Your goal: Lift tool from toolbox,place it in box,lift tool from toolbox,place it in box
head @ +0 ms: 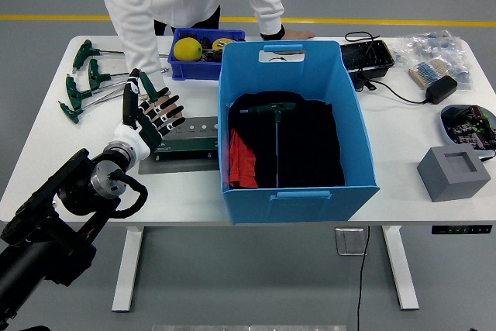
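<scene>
Left hand (pixel 147 118) is hovering with fingers spread, holding a green-handled tool, over the left end of the toolbox (pixel 186 139) | toolbox is lying on the worktop (pixel 403 137), touching the big blue box (pixel 291 122) | one green T-handle tool (pixel 273 125) is lying inside the box | more green tools (pixel 89 83) are sitting far left | a person's sleeve (pixel 136 32) is reaching down just behind the hand.

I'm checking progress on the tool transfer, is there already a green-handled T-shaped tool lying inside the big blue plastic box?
Yes, a green-handled T-shaped tool lies on the dark cloth inside the big blue plastic box.
</scene>
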